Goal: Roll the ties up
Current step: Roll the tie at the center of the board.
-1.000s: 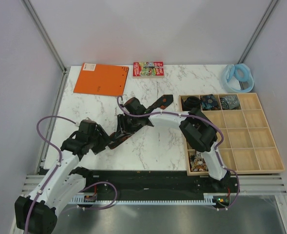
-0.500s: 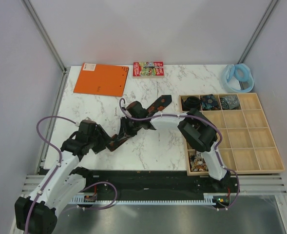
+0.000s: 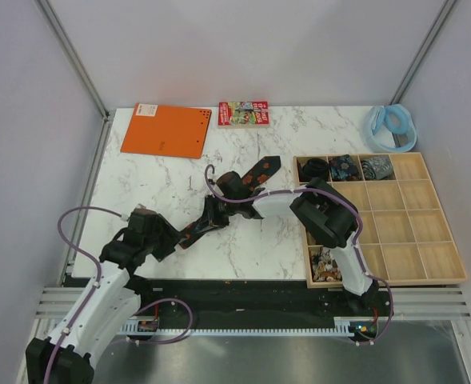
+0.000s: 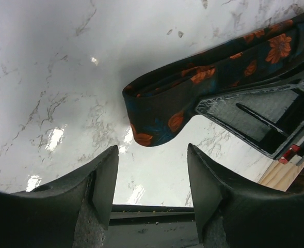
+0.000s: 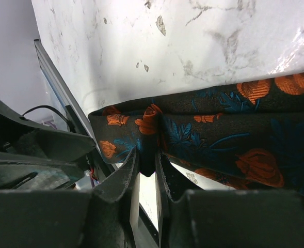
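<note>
A black tie with orange-red flowers (image 3: 255, 173) lies across the marble table (image 3: 155, 188), its folded near end by my arms. My right gripper (image 3: 211, 218) is shut on a fold of this tie (image 5: 203, 129), pinching it between both fingers (image 5: 123, 178). My left gripper (image 3: 165, 244) is open and empty, its fingers (image 4: 102, 178) just short of the tie's folded end (image 4: 159, 111). Three coiled ties (image 3: 343, 167) sit in the top row of the wooden tray (image 3: 427, 240).
An orange notebook (image 3: 165, 130) and a small colourful box (image 3: 242, 113) lie at the back. A pale blue ring (image 3: 390, 125) sits at the back right. One front compartment of the tray holds small mixed items (image 3: 325, 264).
My right gripper has come down and closed on a fold of the tie. My left gripper has come down a little.
</note>
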Action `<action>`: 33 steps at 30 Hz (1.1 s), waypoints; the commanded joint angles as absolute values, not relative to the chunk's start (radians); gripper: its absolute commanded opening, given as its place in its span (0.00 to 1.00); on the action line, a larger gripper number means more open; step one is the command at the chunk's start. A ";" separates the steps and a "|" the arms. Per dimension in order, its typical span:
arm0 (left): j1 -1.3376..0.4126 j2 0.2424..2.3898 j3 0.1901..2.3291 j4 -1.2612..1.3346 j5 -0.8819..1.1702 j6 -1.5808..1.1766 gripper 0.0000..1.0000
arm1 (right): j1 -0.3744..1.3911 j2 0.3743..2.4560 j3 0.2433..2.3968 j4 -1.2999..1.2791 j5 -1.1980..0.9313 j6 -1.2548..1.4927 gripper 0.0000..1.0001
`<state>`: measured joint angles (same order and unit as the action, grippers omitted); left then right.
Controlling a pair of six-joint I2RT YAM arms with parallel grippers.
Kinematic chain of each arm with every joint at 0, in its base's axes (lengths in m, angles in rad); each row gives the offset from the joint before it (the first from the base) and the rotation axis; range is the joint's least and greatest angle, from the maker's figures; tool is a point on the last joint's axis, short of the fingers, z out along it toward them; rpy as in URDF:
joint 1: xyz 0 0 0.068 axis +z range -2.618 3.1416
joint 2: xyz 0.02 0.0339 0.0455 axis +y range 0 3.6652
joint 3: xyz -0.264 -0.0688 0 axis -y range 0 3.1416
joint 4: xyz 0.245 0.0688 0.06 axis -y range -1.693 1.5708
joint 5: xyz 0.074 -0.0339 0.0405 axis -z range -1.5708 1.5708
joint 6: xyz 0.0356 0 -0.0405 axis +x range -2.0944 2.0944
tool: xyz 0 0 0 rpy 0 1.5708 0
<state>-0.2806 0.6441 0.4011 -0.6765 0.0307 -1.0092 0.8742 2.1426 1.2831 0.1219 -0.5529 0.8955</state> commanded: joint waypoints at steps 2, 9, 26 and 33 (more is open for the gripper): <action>-0.276 0.647 0.359 -0.608 0.029 -1.083 0.61 | 0.867 2.138 1.256 0.179 -0.554 0.902 0.09; -0.276 0.658 0.307 -0.529 0.006 -1.068 0.60 | 0.865 2.151 1.250 0.184 -0.555 0.900 0.03; -0.276 0.802 0.264 -0.416 -0.041 -1.052 0.55 | 0.865 2.171 1.243 0.195 -0.564 0.900 0.00; -0.276 0.856 0.247 -0.359 -0.034 -1.048 0.47 | 0.864 2.175 1.224 0.210 -0.569 0.904 0.00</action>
